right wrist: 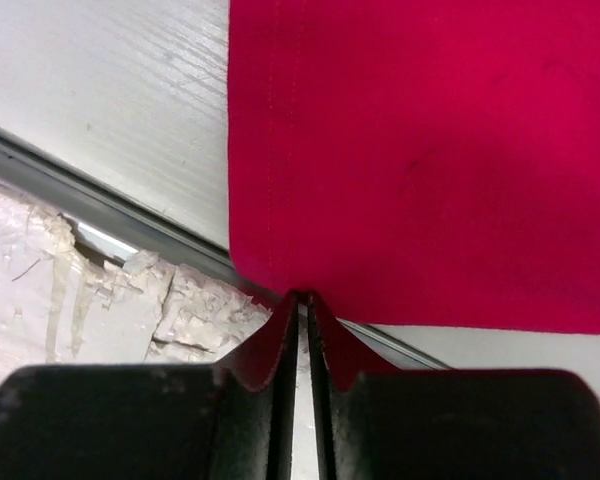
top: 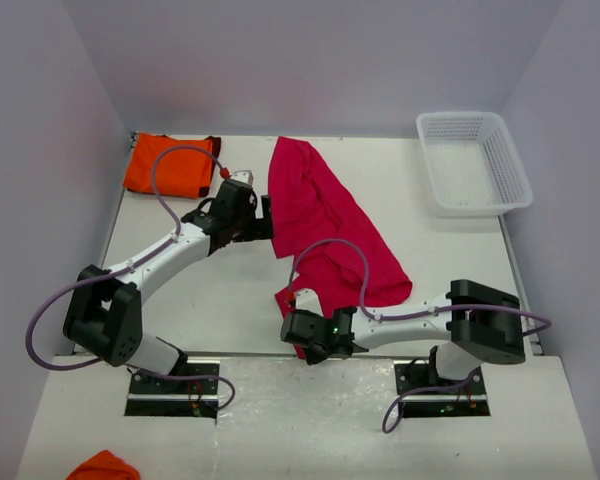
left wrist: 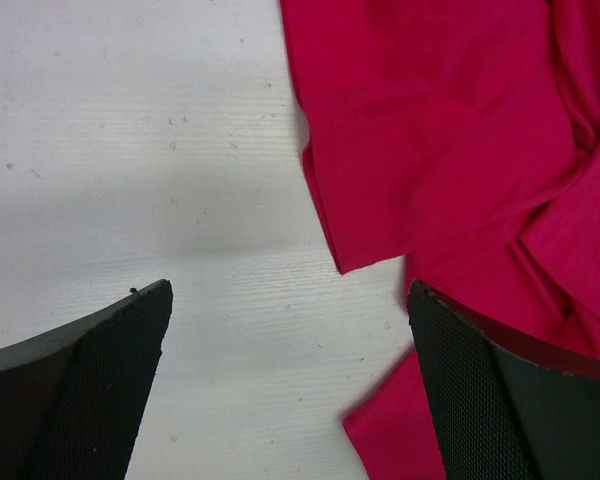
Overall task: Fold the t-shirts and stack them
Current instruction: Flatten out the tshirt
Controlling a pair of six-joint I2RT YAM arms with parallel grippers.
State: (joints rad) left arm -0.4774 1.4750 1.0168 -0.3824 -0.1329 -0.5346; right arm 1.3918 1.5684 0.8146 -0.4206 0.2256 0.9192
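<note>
Pinched in the closed jaws of the right gripper (right wrist: 302,325) is the near hem corner of the crimson-pink t-shirt (right wrist: 430,150), right at the near edge of the table (top: 200,300). From there the shirt stretches away, rumpled, in a long diagonal toward the far middle. The left gripper (left wrist: 288,300) sits at its left edge, jaws spread wide and holding nothing, 1 finger over bare table. The orange t-shirt (top: 165,165), folded, with its dark maroon edge, lies in the far left corner, well apart. 1 white lattice basket (top: 480,207) stands far right.
</note>
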